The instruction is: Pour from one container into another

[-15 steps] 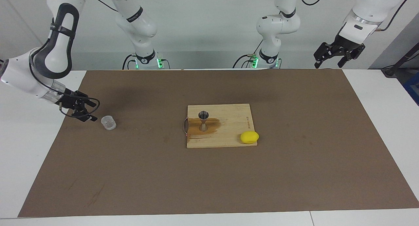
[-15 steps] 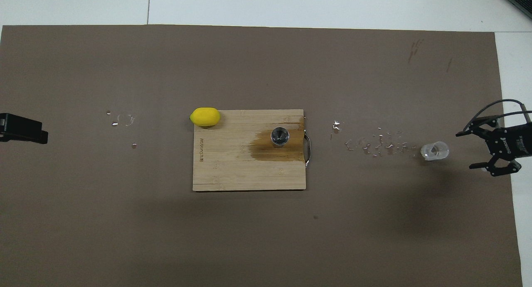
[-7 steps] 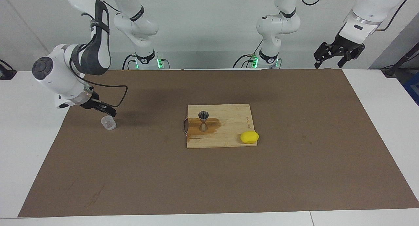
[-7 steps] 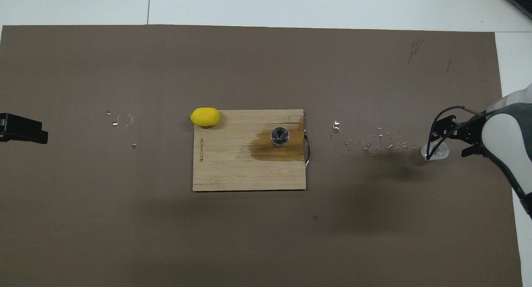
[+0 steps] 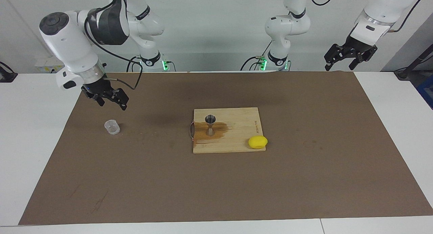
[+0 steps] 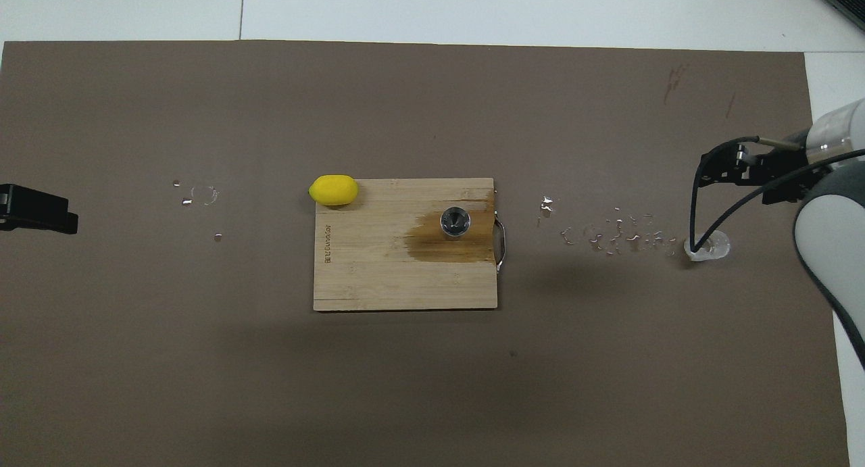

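The small clear cup (image 5: 112,127) lies on its side on the brown mat (image 5: 135,179) at the right arm's end; it also shows in the overhead view (image 6: 707,245). The steel jigger (image 5: 210,124) stands upright on a wooden board (image 5: 236,139), on a dark wet patch; it is seen from above in the overhead view (image 6: 455,222). My right gripper (image 5: 111,103) is open and empty, raised over the mat beside the cup, not touching it; it also shows in the overhead view (image 6: 726,171). My left gripper (image 5: 342,59) is open and waits raised at its own end.
A yellow lemon (image 5: 257,142) lies at the board's corner toward the left arm's end. Water droplets (image 6: 615,234) are scattered on the mat between the board (image 6: 378,271) and the cup. The right arm's cable hangs over the cup in the overhead view.
My right gripper has lifted from low beside the cup and turned, and now hangs higher over the mat. The cup, jigger and left arm have not moved.
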Robot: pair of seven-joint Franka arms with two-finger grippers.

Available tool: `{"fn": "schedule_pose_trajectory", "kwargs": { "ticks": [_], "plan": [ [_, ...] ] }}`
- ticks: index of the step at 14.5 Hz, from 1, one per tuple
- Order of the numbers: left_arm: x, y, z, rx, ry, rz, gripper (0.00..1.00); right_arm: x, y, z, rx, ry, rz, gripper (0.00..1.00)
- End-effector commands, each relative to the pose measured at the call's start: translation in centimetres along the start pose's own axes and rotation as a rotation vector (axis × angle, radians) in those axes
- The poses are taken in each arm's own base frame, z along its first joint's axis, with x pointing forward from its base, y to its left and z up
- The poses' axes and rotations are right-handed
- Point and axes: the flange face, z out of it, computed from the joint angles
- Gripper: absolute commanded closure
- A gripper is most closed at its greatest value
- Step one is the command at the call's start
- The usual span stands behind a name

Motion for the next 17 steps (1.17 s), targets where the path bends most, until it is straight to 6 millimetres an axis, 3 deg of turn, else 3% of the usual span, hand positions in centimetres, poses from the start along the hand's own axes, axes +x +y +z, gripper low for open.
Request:
{"fn": "schedule_pose_trajectory", "kwargs": {
  "ticks": [1,5,10,17],
  "plan": [
    [-0.4,0.0,0.1,-0.01,-0.003,-0.011,0.0,0.8,0.3,-3.9,-0.034,0.018,-0.035,0.0],
    [-0.4,0.0,0.1,-0.01,-0.003,-0.011,0.0,-1.9,0.2,-8.0,-0.055,0.006,-0.046,0.0],
    [-0.4,0.0,0.1,-0.01,-0.003,-0.011,0.0,-3.8,0.2,-7.7,-0.055,-0.077,-0.138,0.0],
    [-0.4,0.0,0.1,-0.01,-0.003,-0.011,0.0,-4.0,-0.4,-7.4,-0.053,-0.076,-0.151,0.0]
  ]
}}
